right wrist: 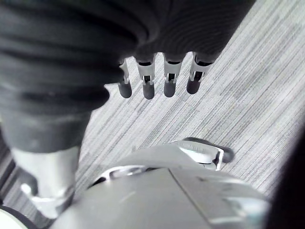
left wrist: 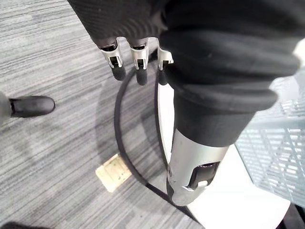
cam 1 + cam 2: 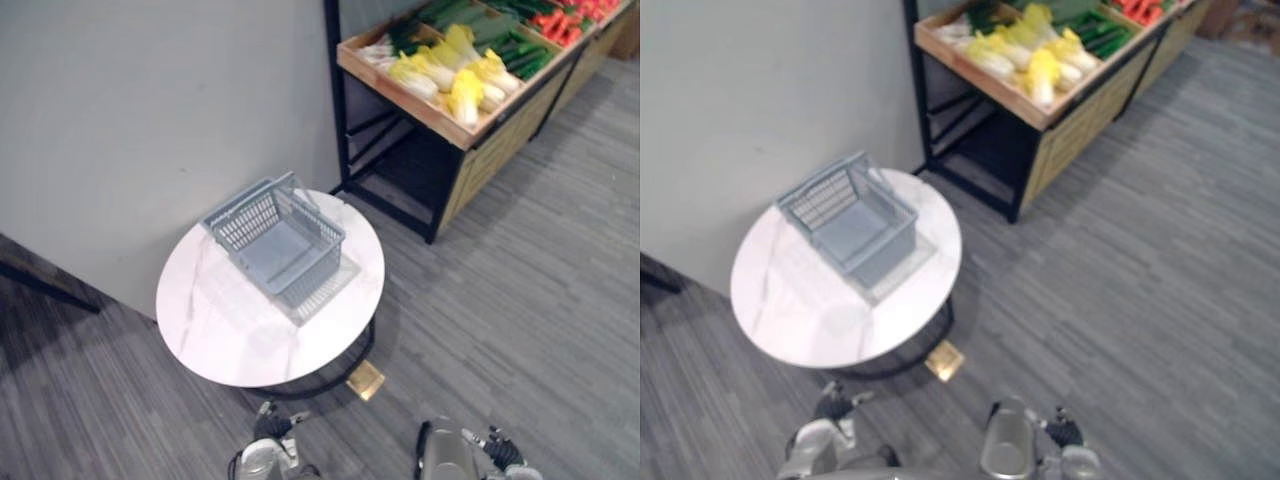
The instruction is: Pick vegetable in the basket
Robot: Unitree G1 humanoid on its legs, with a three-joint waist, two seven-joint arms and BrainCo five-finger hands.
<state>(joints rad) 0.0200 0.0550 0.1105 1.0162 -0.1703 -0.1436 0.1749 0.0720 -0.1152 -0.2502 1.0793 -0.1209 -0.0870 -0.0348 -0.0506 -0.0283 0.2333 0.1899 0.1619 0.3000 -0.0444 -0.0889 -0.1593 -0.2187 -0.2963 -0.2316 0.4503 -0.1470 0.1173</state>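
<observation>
Basket (image 3: 243,222) sits on round white table (image 3: 220,335), well apart from shelved vegetables (image 3: 450,75).

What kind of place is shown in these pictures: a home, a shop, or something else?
Probably a grocery shop, or a mock-up of one. A wooden display stand holds rows of pale yellow cabbages and green cucumbers, and a grey plastic shopping basket sits empty on a round white marble-look table.
</observation>
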